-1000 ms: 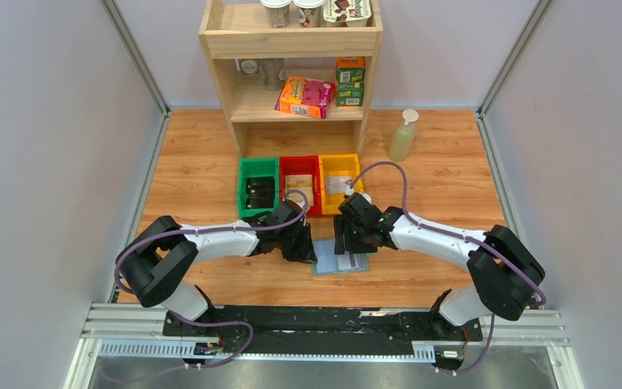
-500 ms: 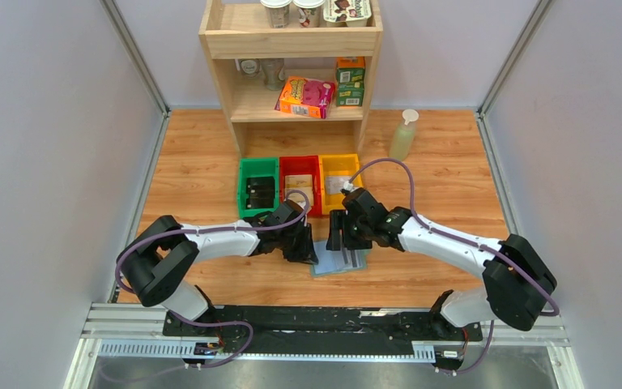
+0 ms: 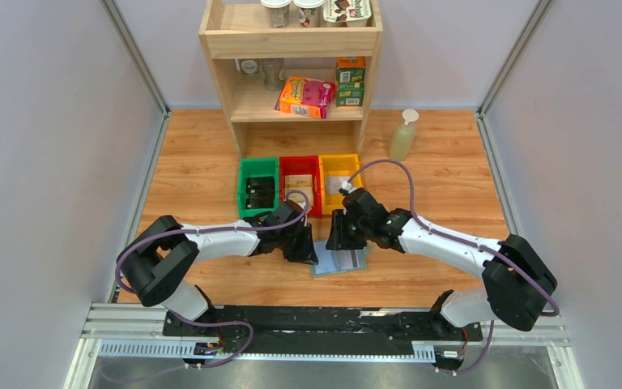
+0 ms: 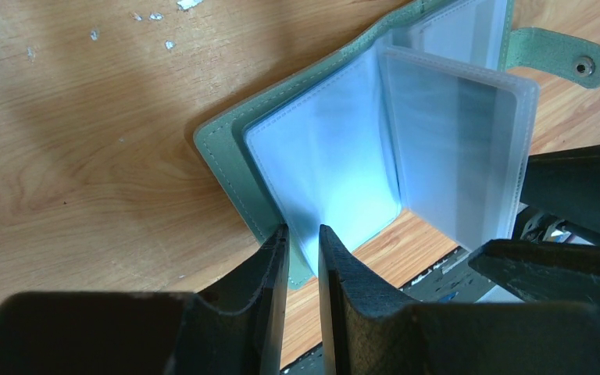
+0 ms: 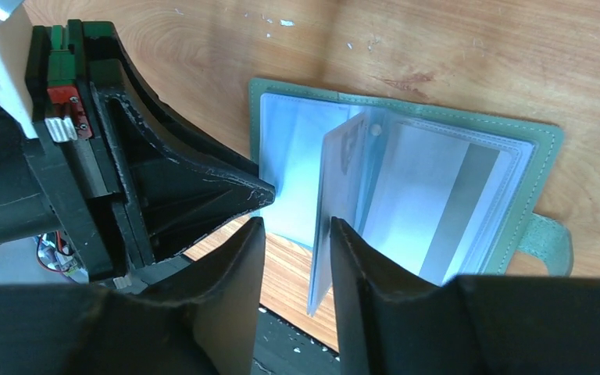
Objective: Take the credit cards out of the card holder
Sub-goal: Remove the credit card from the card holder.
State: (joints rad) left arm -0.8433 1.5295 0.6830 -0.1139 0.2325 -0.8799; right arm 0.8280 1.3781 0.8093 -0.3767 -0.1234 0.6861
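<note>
The grey-green card holder [image 3: 351, 264] lies open on the wooden table, its pale blue sleeves showing. My left gripper [image 3: 311, 250] is shut on its near left corner [image 4: 301, 262], cover and sleeve pinched between the fingers [image 4: 277, 258]. One sleeve page [image 5: 334, 195] stands upright between the jaws of my right gripper [image 5: 295, 230]. It rests against the right finger [image 5: 351, 266], with a gap to the left finger, so the gripper is open. The closure tab [image 4: 562, 58] lies flat at the right side. I can make out a credit card inside the translucent sleeves.
Green [image 3: 257, 188], red [image 3: 300, 182] and yellow [image 3: 338, 177] bins stand in a row just behind the grippers. A wooden shelf unit [image 3: 291, 89] rises behind them, with a soap bottle [image 3: 402, 136] to its right. The table's front edge lies right below the holder.
My right gripper has shifted slightly left and away from the front edge, and its jaws have narrowed around a sleeve page that now stands up. The left gripper has kept its hold.
</note>
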